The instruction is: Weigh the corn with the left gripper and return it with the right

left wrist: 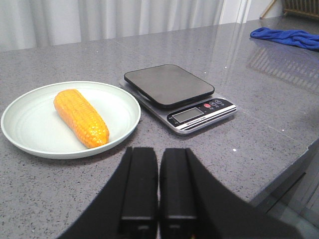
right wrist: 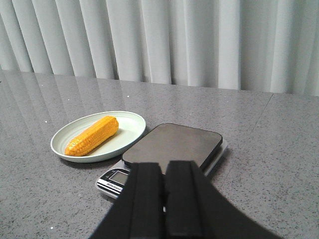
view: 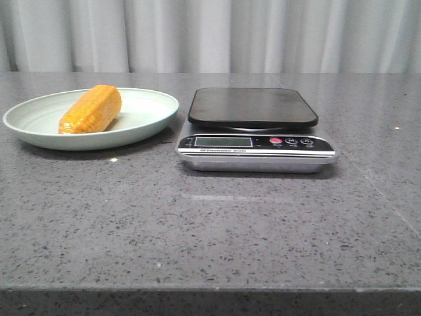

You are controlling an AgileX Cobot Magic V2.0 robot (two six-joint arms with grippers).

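Neither arm shows in the front view; each gripper appears only in its own wrist view, cut off by the frame so that just the dark fingers are seen. The left gripper (left wrist: pixel 158 186) has its fingers pressed together with only a thin seam between them, holding nothing. The right gripper (right wrist: pixel 164 196) is likewise closed and empty, and its fingers hide the near part of the scale (view: pixel 256 141) and some of its display. The scale's readout is too small to make out in any view.

One corn (view: pixel 91 109) lies on its side in one pale green plate (view: pixel 154 118), slantwise, with its far side hidden from the front. The plate sits on the left of the grey speckled surface (view: pixel 210 224), just beside the scale without clearly touching it. The single scale has a bare black platform, a red button and two dark buttons.

A broad stretch of surface lies open between these things and the front edge, and more to the right of the scale. In the left wrist view, a surface edge drops away some way from the scale, and one blue cloth (left wrist: pixel 286 37) lies well apart, partly cut off. Pale curtains (view: pixel 210 33) hang behind.
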